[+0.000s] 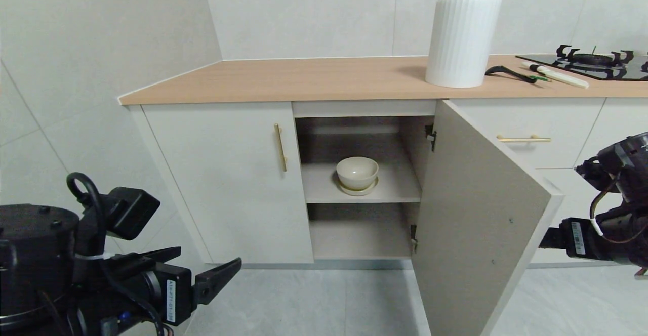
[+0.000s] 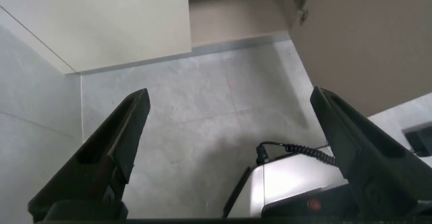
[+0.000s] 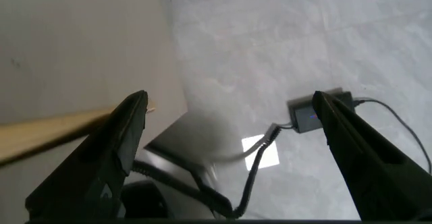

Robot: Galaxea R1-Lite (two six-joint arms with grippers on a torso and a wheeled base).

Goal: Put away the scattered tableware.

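A cream bowl [image 1: 357, 172] sits on a small plate [image 1: 358, 190] on the middle shelf of the open cabinet. On the wooden counter [image 1: 304, 79], at the right, a black-handled utensil [image 1: 509, 73] and a white-handled one [image 1: 557, 76] lie beside a tall white ribbed holder [image 1: 463, 42]. My left gripper [image 1: 208, 257] [image 2: 229, 96] hangs open and empty low over the floor, left of the cabinet opening. My right gripper [image 3: 229, 99] is open and empty too, just behind the open door, with the door's gold handle [image 3: 54, 133] next to one finger.
The cabinet door [image 1: 476, 214] stands swung out to the right, between my right wrist [image 1: 572, 237] and the shelves. The left door is closed, with a gold handle [image 1: 280, 147]. A gas hob [image 1: 592, 63] is at the counter's far right. Grey tiled floor [image 1: 329, 300] lies below.
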